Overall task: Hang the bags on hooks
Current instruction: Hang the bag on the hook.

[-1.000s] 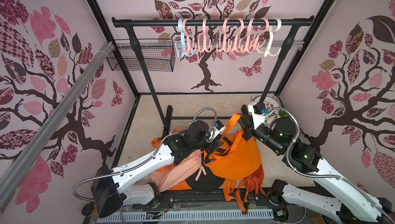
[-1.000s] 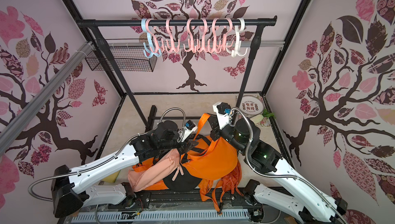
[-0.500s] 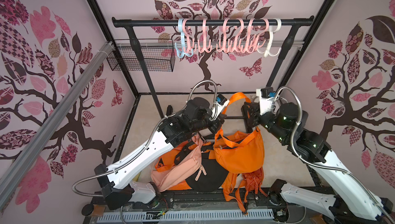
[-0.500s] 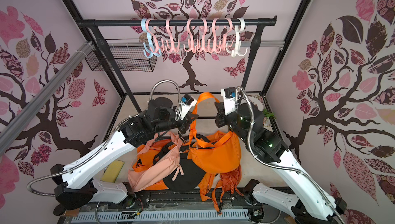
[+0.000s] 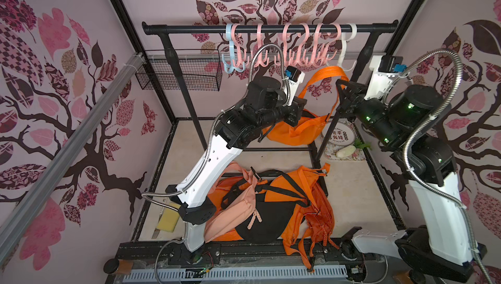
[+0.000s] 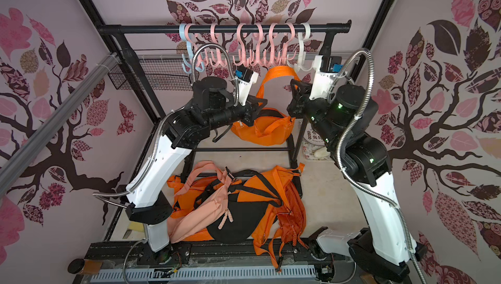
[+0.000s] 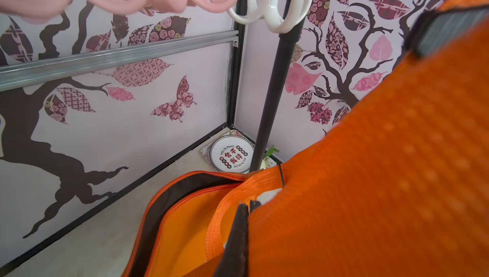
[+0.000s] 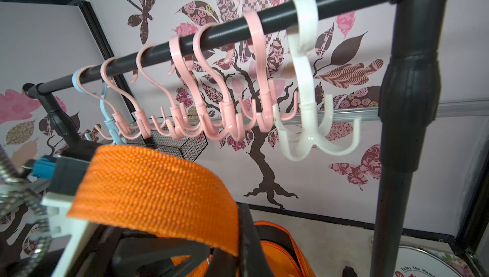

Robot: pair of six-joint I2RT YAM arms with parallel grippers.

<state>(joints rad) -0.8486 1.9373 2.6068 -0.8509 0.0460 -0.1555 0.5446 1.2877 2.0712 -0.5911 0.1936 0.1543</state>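
Shows the orange bag (image 5: 294,133) hanging in the air below the black rail (image 5: 271,28), between the rack's two uprights and clear of the tabletop (image 5: 352,187). Shows its strap (image 5: 326,71) arched upward between the two arms, with the left jaws pinched shut on one side of the loop and the right jaws pinched shut on the other. Puts the crest of that loop just under the prongs toward the rail's right end, near the white hook (image 5: 344,52) and the nearest of the pink hooks (image 5: 320,52), yet resting on none of them in the right wrist view. Reveals in the left wrist view the bag's zip (image 7: 190,180) lying open, with dark lining inside. Shows a blue hook (image 5: 230,52) at the row's other end, close to a wire basket (image 5: 179,75). Shows a heap of orange, peach and black bags (image 5: 271,201) on the tabletop near the arms' bases, a printed plate (image 5: 340,136) in the far right corner, and a yellow sponge (image 5: 168,221) at the left edge.
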